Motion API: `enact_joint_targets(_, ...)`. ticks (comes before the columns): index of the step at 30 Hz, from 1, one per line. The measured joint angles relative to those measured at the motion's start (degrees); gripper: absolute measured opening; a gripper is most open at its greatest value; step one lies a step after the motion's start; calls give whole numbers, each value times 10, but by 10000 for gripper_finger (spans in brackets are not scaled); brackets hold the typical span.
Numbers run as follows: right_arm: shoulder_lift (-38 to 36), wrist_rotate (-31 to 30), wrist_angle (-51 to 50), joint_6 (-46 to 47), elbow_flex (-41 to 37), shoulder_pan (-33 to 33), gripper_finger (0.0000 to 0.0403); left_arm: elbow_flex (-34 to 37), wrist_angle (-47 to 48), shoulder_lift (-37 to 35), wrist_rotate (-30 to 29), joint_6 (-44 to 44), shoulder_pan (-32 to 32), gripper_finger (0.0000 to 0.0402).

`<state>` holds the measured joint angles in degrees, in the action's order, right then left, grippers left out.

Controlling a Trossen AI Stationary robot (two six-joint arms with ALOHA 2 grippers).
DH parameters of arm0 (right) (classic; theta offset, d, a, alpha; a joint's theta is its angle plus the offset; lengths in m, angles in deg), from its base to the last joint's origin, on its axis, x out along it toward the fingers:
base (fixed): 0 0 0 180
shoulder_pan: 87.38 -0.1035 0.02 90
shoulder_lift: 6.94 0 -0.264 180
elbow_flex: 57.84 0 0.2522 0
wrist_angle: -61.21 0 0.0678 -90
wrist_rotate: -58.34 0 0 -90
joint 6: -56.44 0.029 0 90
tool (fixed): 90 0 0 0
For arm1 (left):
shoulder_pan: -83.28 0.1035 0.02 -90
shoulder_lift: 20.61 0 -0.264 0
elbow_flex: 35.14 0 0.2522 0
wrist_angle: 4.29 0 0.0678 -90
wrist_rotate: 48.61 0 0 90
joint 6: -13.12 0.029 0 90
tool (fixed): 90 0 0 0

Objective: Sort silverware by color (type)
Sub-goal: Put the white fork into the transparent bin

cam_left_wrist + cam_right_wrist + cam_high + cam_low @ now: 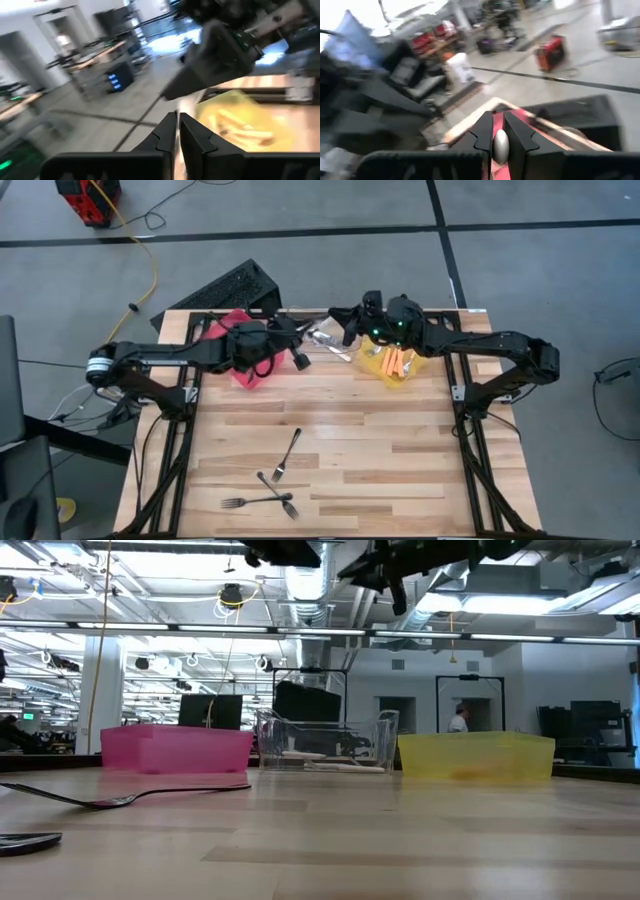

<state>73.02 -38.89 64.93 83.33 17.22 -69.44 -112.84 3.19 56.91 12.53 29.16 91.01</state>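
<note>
**Wooden sorting table down to its last three loose forks as both arms meet over the bins**

Closed on a shiny silver piece [500, 145], judged to be a fork's handle, the right gripper [498, 120] hangs above the far edge of the table [400, 450]. The left gripper [177, 117] sits just to its left, fingers together. A thin bright strip shows between them, but whether it grips anything cannot be told.

Below the two grippers, the clear bin [325, 740] stands between the red bin [175, 750] on the left and the yellow bin [475, 755] on the right. Orange-handled forks [395, 362] already lie in the yellow one.

The step in hand looks like delivering a silver piece to the clear bin. The next move calls for lowering over that bin and releasing cleanly.

On the near side, one dark fork [287, 455] lies alone. A crossed pair of dark forks [262, 500] lies nearer still. All are slim, flat and unsorted.
</note>
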Motion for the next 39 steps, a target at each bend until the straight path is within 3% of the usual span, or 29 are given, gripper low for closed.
enact_joint_targets(5,0,-101,-36,6,0,13,48,0,68,-61,-116,-16,-10,46)
enact_joint_targets(7,10,-107,-30,22,0,29,48,0,77,-93,-139,-61,-11,61)
enact_joint_targets(12,75,-55,33,80,0,71,48,0,98,-169,-74,-103,-3,80)
enact_joint_targets(20,186,-49,146,138,0,84,48,0,143,-225,-14,-129,-3,82)
enact_joint_targets(26,223,-65,129,143,0,83,48,0,170,-234,12,-157,-4,82)
enact_joint_targets(39,225,-65,47,107,0,84,48,0,176,-230,12,-155,-4,82)
